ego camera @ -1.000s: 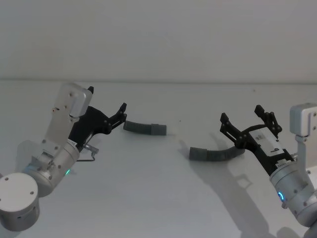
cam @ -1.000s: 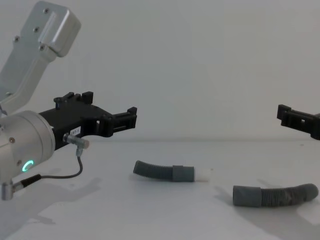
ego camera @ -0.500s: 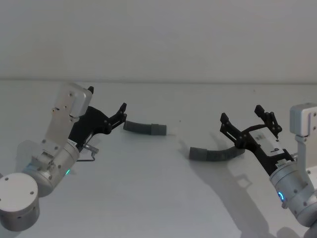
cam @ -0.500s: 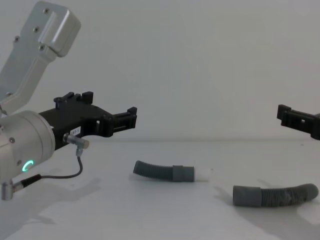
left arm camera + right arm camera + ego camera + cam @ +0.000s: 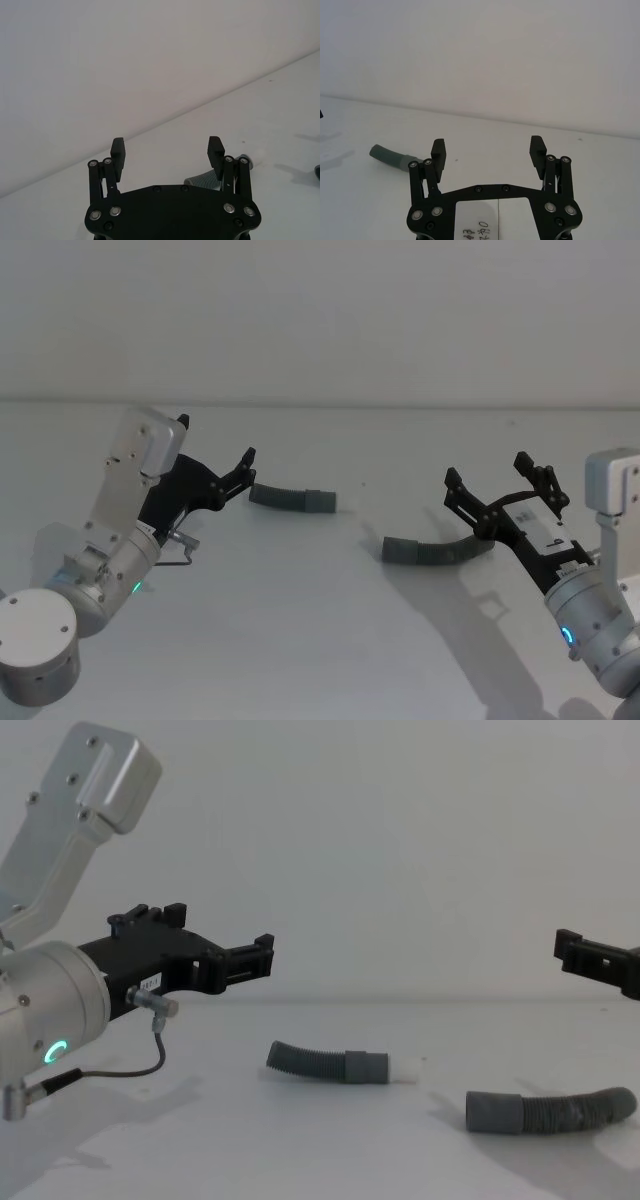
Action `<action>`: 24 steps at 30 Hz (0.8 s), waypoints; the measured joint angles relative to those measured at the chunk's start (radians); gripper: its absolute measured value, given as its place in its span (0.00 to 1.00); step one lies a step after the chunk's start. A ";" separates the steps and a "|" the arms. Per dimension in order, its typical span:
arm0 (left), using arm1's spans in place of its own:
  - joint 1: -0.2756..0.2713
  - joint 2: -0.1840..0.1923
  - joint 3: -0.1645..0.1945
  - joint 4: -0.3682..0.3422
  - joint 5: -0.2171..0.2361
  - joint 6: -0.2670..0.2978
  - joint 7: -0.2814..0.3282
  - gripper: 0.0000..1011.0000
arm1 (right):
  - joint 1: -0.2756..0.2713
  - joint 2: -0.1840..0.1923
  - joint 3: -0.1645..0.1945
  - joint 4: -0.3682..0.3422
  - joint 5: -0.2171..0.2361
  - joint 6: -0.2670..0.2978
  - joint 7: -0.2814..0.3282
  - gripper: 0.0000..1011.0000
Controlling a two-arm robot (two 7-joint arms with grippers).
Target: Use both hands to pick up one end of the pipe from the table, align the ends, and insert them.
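Lies in two parts, well apart, on the plain matte white table. Ends, on the short dark grey corrugated left hose piece, in a smooth grey cuff with white plug tip; on the matching right hose piece, in a plain grey cuff. Hangs spread wide and empty near each: black plastic left gripper, right gripper.

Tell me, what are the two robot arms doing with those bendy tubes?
Nothing is held yet. The plug hose piece, with its white tip, and the socket hose piece lie apart on the table, cuffs facing each other. The left gripper hovers open near the plug hose piece. The right gripper hovers open over the socket hose piece.
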 joint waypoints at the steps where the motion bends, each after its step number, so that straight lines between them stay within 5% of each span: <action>1: 0.000 0.000 0.000 0.000 0.000 0.000 0.000 0.99 | 0.000 0.000 0.000 0.000 0.000 0.000 0.000 0.99; 13: -0.006 0.001 0.002 0.004 0.002 -0.003 -0.013 0.99 | 0.011 0.010 -0.001 0.005 -0.005 0.004 0.015 0.99; 24: -0.053 0.015 0.031 0.044 0.004 -0.031 -0.115 0.99 | 0.069 0.069 -0.014 0.044 -0.031 0.013 0.102 0.99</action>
